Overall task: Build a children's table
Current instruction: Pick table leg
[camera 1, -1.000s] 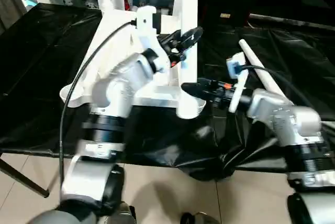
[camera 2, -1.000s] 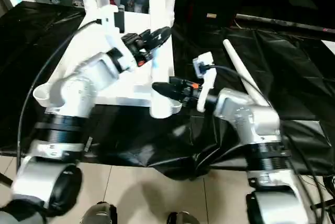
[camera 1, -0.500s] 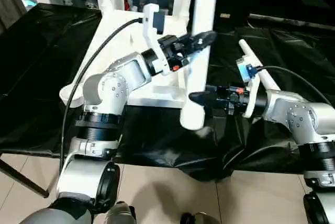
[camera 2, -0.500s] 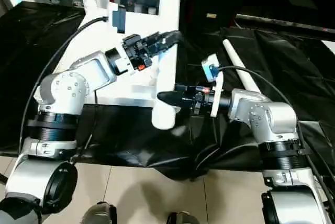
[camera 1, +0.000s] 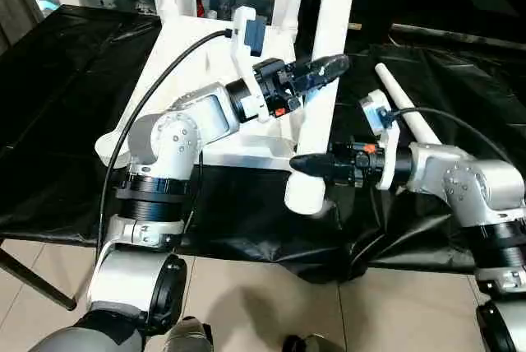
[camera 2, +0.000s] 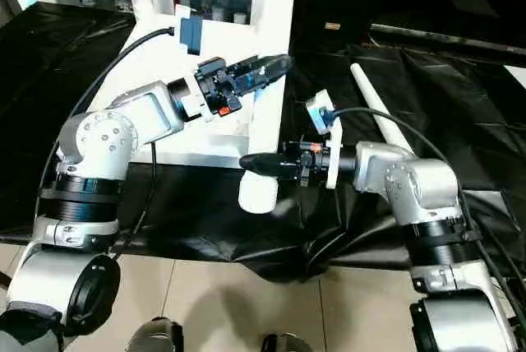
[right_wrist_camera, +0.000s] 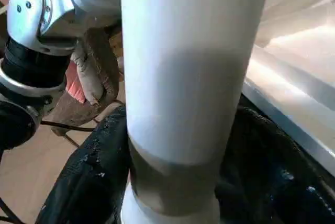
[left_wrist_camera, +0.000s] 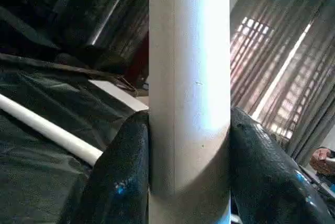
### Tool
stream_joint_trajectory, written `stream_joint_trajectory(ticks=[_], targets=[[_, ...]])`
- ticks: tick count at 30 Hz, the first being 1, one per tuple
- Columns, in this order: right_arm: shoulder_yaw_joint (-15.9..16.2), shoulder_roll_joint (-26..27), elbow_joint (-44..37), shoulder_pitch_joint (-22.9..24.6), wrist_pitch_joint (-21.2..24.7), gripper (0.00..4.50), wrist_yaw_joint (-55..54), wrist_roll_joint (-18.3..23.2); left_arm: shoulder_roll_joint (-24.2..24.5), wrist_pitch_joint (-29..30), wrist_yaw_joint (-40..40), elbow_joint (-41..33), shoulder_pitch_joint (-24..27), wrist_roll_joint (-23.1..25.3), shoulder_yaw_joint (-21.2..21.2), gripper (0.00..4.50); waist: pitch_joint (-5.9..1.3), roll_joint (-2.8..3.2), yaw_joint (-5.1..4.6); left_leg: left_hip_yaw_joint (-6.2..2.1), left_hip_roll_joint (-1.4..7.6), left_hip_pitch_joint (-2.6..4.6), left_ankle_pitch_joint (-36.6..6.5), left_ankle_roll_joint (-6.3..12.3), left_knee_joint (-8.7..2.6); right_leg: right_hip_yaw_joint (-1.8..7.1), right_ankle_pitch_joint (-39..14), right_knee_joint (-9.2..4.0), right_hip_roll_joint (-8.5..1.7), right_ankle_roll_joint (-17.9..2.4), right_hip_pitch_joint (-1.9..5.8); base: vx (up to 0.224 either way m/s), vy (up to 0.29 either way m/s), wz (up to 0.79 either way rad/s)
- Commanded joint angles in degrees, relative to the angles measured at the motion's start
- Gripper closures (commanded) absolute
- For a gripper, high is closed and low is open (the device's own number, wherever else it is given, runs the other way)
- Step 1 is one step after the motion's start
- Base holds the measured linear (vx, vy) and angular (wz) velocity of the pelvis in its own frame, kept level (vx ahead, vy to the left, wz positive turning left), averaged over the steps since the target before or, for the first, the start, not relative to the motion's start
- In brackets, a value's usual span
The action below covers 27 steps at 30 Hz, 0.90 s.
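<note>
1. Left eye view: left gripper (camera 1: 325, 68) clamps the held leg (camera 1: 322, 89) at mid-length; leg upright, slightly tilted, wide end down, off the black-draped table (camera 1: 57, 122). Tabletop (camera 1: 177, 56) lies behind.
2. Right eye view: right gripper (camera 2: 259, 163) pinches same leg near its lower end. Spare leg (camera 2: 380, 126) lies on the drape, beside right arm.
3. Left wrist view: fingers (left_wrist_camera: 123, 171) pressed against both sides of leg.
4. Right wrist view: fingers (right_wrist_camera: 89, 177) flank leg, touching it.

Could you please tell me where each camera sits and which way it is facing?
Eye views: on the head, looking down over both silver forearms at the tabletop.
Left wrist view: on the left arm, along the left gripper clamping the upright leg.
Right wrist view: on the right arm, along the right gripper.
All share that leg.
</note>
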Motion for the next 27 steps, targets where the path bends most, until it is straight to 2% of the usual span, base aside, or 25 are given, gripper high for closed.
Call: stream_joint_trajectory(ticks=[1,7,16,27], targets=[[0.22,-1.1,0.08,-0.59,-0.47,1.61,0.54,-0.86,-0.24,0.37,-1.0,-1.17,-1.47,-0.95,-0.69,2.7,-5.75,-0.81,0.0,-0.73,1.16,2.02,-13.12,-1.5,-3.84,1.69,-23.25,-4.8,-2.87,-6.63,3.06,0.0,0.0,0.0],[0.93,-1.1,-0.27,-0.21,0.0,1.61,1.35,-0.67,-0.45,0.41,-1.06,-1.06,-1.6,-0.97,-0.45,2.7,-5.79,-0.97,-0.02,-0.71,1.17,1.97,-12.91,-1.41,-3.85,1.7,-22.4,-4.71,-2.86,-6.95,3.13,0.0,0.0,0.0],[1.9,-1.05,-0.5,0.33,0.28,1.61,1.79,-0.75,-0.55,0.38,-1.2,-1.29,-1.71,-0.99,-0.3,2.7,-5.78,-0.86,0.01,-0.78,1.22,1.95,-12.94,-1.46,-3.9,1.68,-22.37,-4.65,-2.86,-7.0,3.15,0.0,0.0,0.0],[1.71,-0.95,0.13,0.2,0.35,1.61,1.6,-0.68,-0.46,0.59,-1.53,-1.56,-1.66,-1.06,-0.35,2.7,-5.79,-0.84,0.01,-0.8,1.19,1.97,-13.29,-1.61,-3.9,1.68,-22.84,-4.72,-2.87,-6.81,3.14,0.0,0.0,0.0]])
